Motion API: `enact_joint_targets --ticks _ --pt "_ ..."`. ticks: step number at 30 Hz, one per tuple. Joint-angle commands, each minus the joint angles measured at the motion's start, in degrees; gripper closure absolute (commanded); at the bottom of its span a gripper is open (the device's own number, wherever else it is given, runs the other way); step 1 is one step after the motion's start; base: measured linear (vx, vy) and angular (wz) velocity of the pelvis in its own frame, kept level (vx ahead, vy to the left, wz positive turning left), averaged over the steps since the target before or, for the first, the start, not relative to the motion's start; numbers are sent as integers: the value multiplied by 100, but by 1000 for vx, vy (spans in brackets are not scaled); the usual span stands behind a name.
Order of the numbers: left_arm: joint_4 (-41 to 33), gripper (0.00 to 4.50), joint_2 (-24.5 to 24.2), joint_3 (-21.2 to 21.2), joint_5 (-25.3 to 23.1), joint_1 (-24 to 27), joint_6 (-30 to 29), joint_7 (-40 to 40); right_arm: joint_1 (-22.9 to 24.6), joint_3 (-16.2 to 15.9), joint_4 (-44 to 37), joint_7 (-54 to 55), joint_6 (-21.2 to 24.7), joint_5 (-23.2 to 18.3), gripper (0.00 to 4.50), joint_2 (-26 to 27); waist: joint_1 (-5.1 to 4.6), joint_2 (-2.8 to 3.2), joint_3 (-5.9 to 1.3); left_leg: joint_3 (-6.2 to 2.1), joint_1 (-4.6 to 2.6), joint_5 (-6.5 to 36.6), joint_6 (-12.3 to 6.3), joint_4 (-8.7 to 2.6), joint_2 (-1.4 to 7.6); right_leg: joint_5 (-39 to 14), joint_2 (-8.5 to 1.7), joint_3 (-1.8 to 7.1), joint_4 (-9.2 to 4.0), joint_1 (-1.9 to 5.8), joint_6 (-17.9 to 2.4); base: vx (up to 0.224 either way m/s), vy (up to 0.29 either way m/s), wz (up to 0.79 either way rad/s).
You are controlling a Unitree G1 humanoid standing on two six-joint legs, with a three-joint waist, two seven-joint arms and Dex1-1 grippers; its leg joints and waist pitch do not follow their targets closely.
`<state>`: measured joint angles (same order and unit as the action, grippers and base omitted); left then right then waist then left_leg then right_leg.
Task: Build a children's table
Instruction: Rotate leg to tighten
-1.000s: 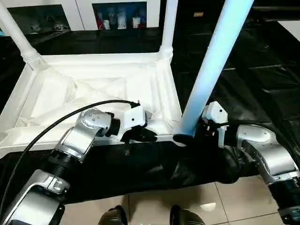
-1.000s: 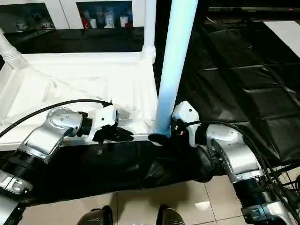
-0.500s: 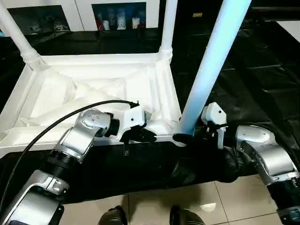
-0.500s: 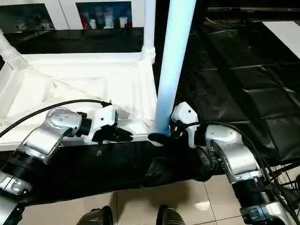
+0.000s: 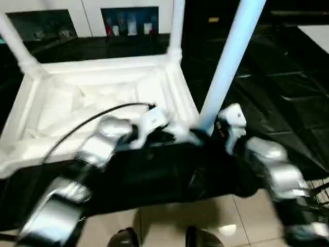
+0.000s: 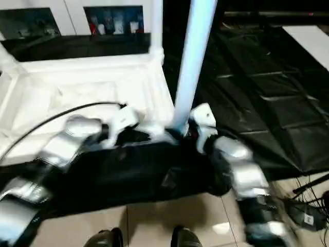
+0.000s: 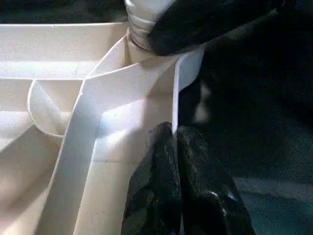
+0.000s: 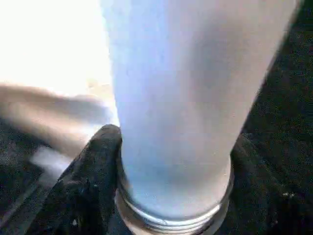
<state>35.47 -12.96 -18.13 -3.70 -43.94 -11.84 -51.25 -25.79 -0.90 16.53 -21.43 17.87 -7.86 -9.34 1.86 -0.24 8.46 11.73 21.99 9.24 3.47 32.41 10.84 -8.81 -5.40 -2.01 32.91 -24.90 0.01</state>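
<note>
Upturned table top is seen at frame centre-left, w/ two legs already socketed. Third leg is pinched near its base by right gripper; left gripper, pressed together, rests by the rim. Next: leg likely to be seated in near-right corner socket.

The white plastic table top lies upside down on the black-covered surface, ribbed underside facing up. Two white tube legs rise from its far corner sockets. A third white leg stands slightly tilted at the near right corner socket.
</note>
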Motion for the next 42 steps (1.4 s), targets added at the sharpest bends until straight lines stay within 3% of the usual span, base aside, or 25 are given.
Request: enact_joint_targets --ticks 1,2,5,9,12,14,18,19,23,24,26,27,28,30,31,33,34,37,40,42 --pt "403 450 270 -132 -196 1 -258 639 -9 98 505 843 295 -8 181 359 -12 -19 -321 -138 -153 2093 41 -469 162 -2767 -241 169 -486 184 -883 0 0 0" --pt "570 450 422 -127 -249 -99 -307 886 -136 338 772 1359 247 -137 181 653 -26 -19 -315 -134 -158 2177 50 -470 151 -2898 -245 171 -517 156 -822 0 0 0" --pt "868 450 657 -143 -343 -255 -300 1183 -466 528 1424 1970 -6 -211 181 1032 -33 6 -313 -150 -177 2324 90 -492 147 -2904 -233 148 -555 133 -704 0 0 0" --pt "1010 450 702 -148 -409 -310 -193 1193 -702 315 1751 1886 -279 99 181 1045 -45 5 -314 -176 -146 2451 100 -527 143 -2792 -230 116 -564 173 -624 0 0 0" --pt "983 450 623 -190 -457 -284 -96 1083 -719 238 1697 1596 -358 161 181 991 -30 -19 -307 -169 -139 2390 22 -540 149 -2652 -230 130 -561 176 -642 0 0 0" --pt "834 450 485 -198 -467 -203 -67 930 -601 115 1354 1257 -441 248 125 866 -17 -37 -318 -157 -124 2265 -31 -537 158 -2512 -235 145 -545 192 -692 0 0 0" --pt "762 450 317 -192 -483 -130 -23 846 -495 85 906 970 -408 184 102 697 3 -42 -336 -116 -96 1815 -190 -510 164 -1951 -233 166 -484 225 -918 0 0 0" --pt "709 450 200 -193 -479 -80 52 752 -452 -40 625 783 -366 201 77 467 0 -38 -334 -121 -83 1779 -192 -514 164 -1936 -228 160 -473 239 -938 0 0 0" --pt "523 450 3 -196 -458 33 141 486 -330 -244 54 231 -122 138 56 -15 -1 -52 -340 -115 -63 1629 -261 -497 166 -1864 -227 161 -461 274 -962 0 0 0" --pt "466 450 -58 -194 -451 68 153 404 -279 -289 -145 -5 -21 84 32 -197 1 -53 -343 -115 -57 1585 -292 -496 170 -1801 -225 159 -450 283 -979 0 0 0" --pt "292 450 -222 -218 -397 171 205 146 -119 -405 -569 -667 183 53 18 -684 -1 -46 -352 -110 -47 1416 -371 -478 180 -1544 -218 157 -420 301 -1073 0 0 0" --pt "292 450 -222 -218 -397 171 205 146 -119 -405 -569 -667 183 53 11 -684 11 -44 -354 -106 -48 1372 -396 -466 180 -1450 -211 156 -411 301 -1089 0 0 0" --pt "44 450 -387 -251 -266 311 302 -249 67 -549 -945 -1369 328 50 5 -1184 16 -23 -356 -96 -58 1316 -445 -452 180 -1349 -220 158 -400 305 -1192 0 0 0" --pt "-115 450 -479 -276 -185 394 286 -491 165 -651 -1104 -1717 312 70 5 -1456 17 -38 -362 -80 -59 1224 -499 -431 182 -1180 -218 167 -383 303 -1236 0 0 0" --pt "-438 450 -676 -369 -16 575 465 -1040 332 -785 -1344 -2273 237 37 5 -1900 43 -22 -380 -89 -69 1036 -572 -415 204 -806 -212 162 -336 327 -1380 58 -1 0" --pt "-573 450 -753 -401 56 647 488 -1239 382 -813 -1432 -2433 257 -33 5 -2038 33 -20 -389 -66 -75 864 -650 -393 201 -419 -200 174 -292 323 -1508 61 1 0" --pt "-733 450 -859 -451 140 731 547 -1498 413 -812 -1475 -2572 255 -105 5 -2142 22 -10 -420 -61 -77 581 -777 -361 194 117 -193 166 -214 348 -1714 52 4 -1" --pt "-1176 450 -1092 -549 379 899 338 -2077 435 -807 -1489 -2821 220 -240 5 -2265 31 -5 -418 -39 -92 289 -978 -328 204 603 -195 174 -151 351 -1912 17 1 0" --pt "-1303 450 -1139 -564 448 934 216 -2202 437 -814 -1500 -2868 241 -277 5 -2276 53 10 -400 -36 -120 434 -949 -340 226 281 -204 166 -177 337 -1922 0 0 0" --pt "-1396 450 -1190 -561 488 964 165 -2289 464 -895 -1563 -3087 301 -359 5 -2286 65 -5 -372 -33 -116 682 -836 -355 225 -141 -207 172 -216 327 -1868 0 0 0"
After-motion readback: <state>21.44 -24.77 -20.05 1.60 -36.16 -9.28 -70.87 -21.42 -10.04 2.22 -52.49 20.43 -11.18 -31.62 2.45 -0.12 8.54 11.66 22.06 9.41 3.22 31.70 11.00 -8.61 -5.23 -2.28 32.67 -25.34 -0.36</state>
